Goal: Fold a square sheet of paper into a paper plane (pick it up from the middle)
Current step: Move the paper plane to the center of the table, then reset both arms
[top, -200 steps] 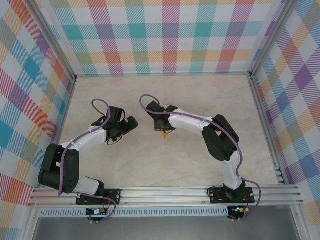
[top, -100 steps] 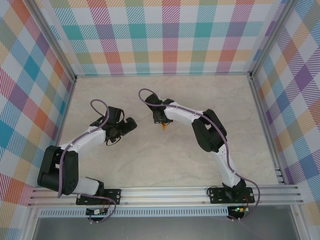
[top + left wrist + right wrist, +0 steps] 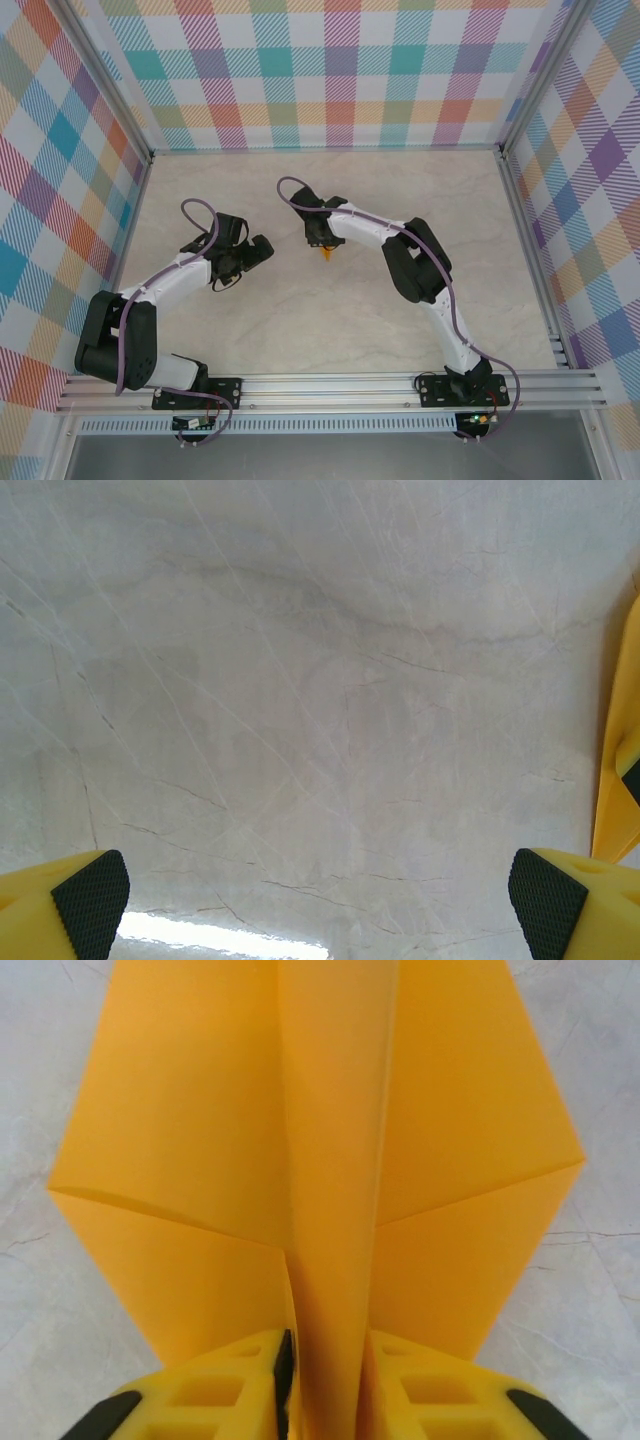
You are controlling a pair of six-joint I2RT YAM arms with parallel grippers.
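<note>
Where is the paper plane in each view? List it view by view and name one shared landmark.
Top external: the paper plane is a small orange tip under the right gripper, just above table centre.
Left wrist: an orange strip at the right edge, likely the same plane.
Right wrist: centre of frame, its middle fold pinched between the yellow fingers.
Shared landmark: the marbled tabletop.

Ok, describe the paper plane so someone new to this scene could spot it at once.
On the pale marble table, look near the middle, at the right gripper. The paper plane is pinched there by its centre fold, wings spread. It is the only orange thing on the table.
</note>
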